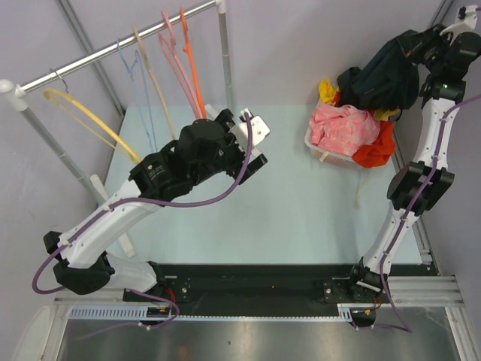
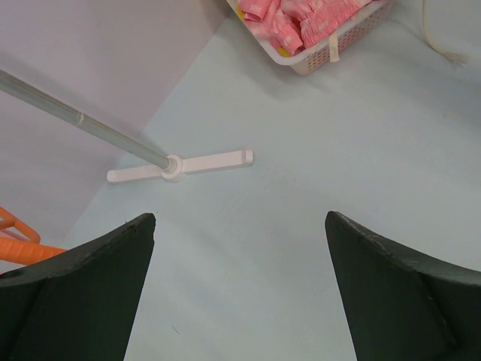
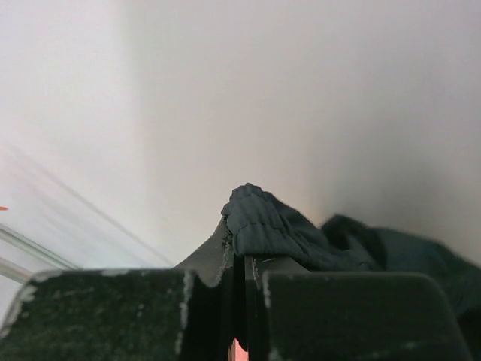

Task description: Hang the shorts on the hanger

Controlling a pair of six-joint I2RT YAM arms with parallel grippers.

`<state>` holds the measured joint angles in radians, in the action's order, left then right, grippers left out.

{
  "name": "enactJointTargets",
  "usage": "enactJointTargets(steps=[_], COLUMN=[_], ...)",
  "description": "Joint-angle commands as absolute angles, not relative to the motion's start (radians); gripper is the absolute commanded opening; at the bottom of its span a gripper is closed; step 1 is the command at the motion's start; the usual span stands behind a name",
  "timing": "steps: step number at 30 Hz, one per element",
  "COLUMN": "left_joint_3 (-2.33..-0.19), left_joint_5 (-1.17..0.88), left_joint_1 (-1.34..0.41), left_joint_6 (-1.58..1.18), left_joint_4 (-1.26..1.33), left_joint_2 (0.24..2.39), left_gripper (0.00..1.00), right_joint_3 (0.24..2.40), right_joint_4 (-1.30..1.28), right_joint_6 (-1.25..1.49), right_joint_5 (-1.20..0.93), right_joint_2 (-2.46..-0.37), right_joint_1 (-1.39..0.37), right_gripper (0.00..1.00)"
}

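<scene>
The black shorts (image 1: 379, 79) hang bunched above the basket at the back right, and my right gripper (image 1: 406, 47) is shut on their upper edge. The right wrist view shows a ribbed dark fold of the shorts (image 3: 301, 233) pinched in the shut right gripper (image 3: 242, 248) against a blank wall. The pale-pink hanger (image 1: 174, 56) hangs on the rail at the back left, between a beige hanger and an orange one. My left gripper (image 1: 259, 147) is open over the table's middle, well apart from both. In its wrist view the left gripper (image 2: 240, 219) holds nothing.
A white basket (image 1: 319, 154) at the back right holds a pink garment (image 1: 342, 128) and a red-orange garment (image 1: 376, 147). The rail (image 1: 113, 51) also carries orange (image 1: 192, 64), beige (image 1: 150, 75), blue and yellow (image 1: 83, 113) hangers. The rack's white foot (image 2: 180, 164) rests on the table.
</scene>
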<state>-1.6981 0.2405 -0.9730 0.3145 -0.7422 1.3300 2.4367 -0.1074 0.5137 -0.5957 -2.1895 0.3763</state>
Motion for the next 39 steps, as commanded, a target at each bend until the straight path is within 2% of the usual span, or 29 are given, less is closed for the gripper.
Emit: enactJointTargets(steps=[1, 19, 24, 27, 30, 31, 36, 39], left_joint_3=[-1.769, -1.985, -1.977, -1.954, -1.913, -1.905, -1.778, -1.642], left_joint_5=[0.279, 0.209, 0.059, -0.044, -0.116, -0.142, -0.296, -0.298], left_joint_1=[-0.977, -0.974, -0.976, -0.976, -0.98, -0.982, -0.999, -1.023], left_joint_6=[0.25, 0.221, 0.255, 0.284, 0.307, 0.317, 0.377, 0.396], left_joint_4=[-0.703, -0.739, -0.733, -0.761, -0.82, -0.845, -0.956, -0.933], left_joint_2=[1.327, 1.327, 1.284, 1.258, 1.244, 1.244, 1.212, 1.18], left_gripper=[1.0, 0.99, 1.0, 1.0, 1.0, 1.0, 1.0, 1.0], right_joint_3=[2.549, 2.53, 2.45, 2.335, 2.139, 2.006, 1.621, 1.448], right_joint_4=[0.032, 0.189, 0.196, 0.177, 0.135, 0.118, -0.036, -0.206], right_joint_6=[0.578, 0.555, 0.563, 0.566, 0.536, 0.516, 0.307, 0.195], right_joint_5=[-0.594, -0.529, -0.574, -0.633, -0.722, -0.747, -0.753, -0.698], right_joint_2=[-2.102, -1.72, -1.597, -1.508, -1.395, -1.363, -1.169, -1.086], right_joint_1=[0.37, 0.345, 0.321, 0.293, 0.244, 0.227, 0.092, -0.039], right_gripper=[0.0, 0.0, 0.0, 0.0, 0.0, 0.0, 0.0, 0.0])
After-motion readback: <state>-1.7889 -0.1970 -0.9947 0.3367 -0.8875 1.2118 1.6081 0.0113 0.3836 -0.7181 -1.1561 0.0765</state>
